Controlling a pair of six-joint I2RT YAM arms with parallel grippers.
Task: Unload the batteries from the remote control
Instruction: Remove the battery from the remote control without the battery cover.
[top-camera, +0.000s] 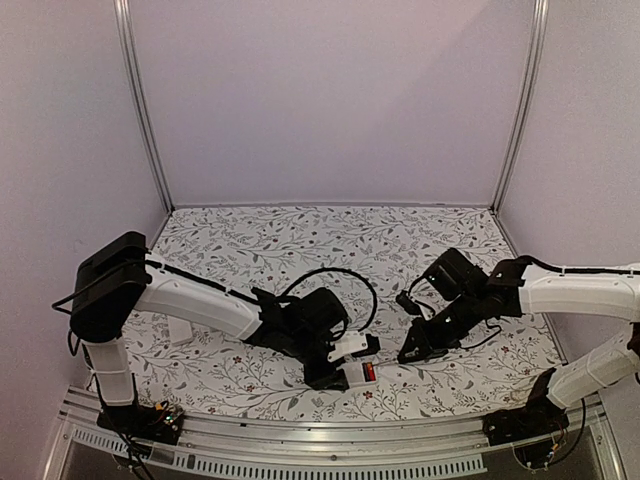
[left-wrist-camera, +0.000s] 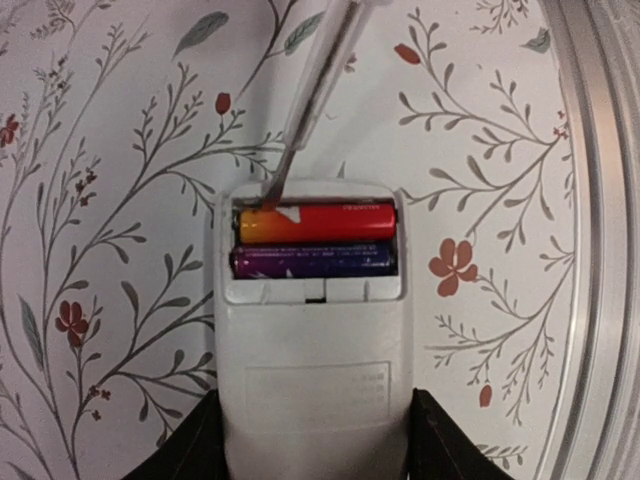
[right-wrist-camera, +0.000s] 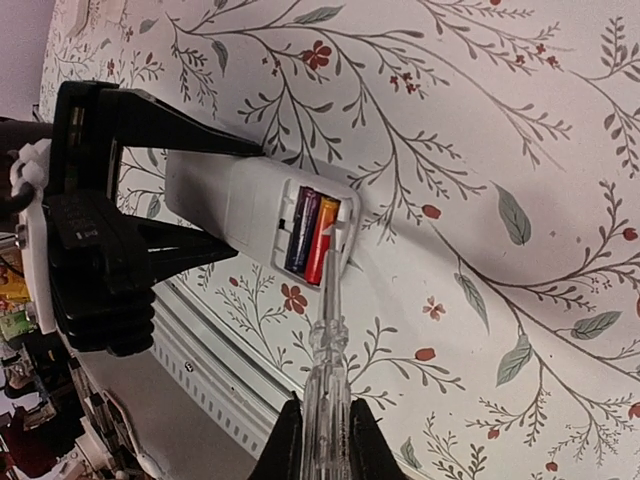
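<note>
A white remote control (left-wrist-camera: 312, 370) lies back-up on the flowered table, and my left gripper (left-wrist-camera: 312, 455) is shut on its lower body, one black finger on each side. Its battery compartment is uncovered. Two batteries lie in it side by side, a red-orange one (left-wrist-camera: 320, 222) and a dark purple one (left-wrist-camera: 312, 262). My right gripper (right-wrist-camera: 325, 445) is shut on a clear long stick-like tool (right-wrist-camera: 328, 380). The tool's tip (left-wrist-camera: 270, 195) touches the left end of the red-orange battery. In the top view both grippers, left (top-camera: 338, 372) and right (top-camera: 410, 352), meet near the table's front edge.
An aluminium rail (left-wrist-camera: 600, 250) runs along the table's near edge, close beside the remote. A black cable loop (top-camera: 340, 275) arches behind the left wrist. Purple walls with metal posts (top-camera: 145, 110) enclose the back and sides.
</note>
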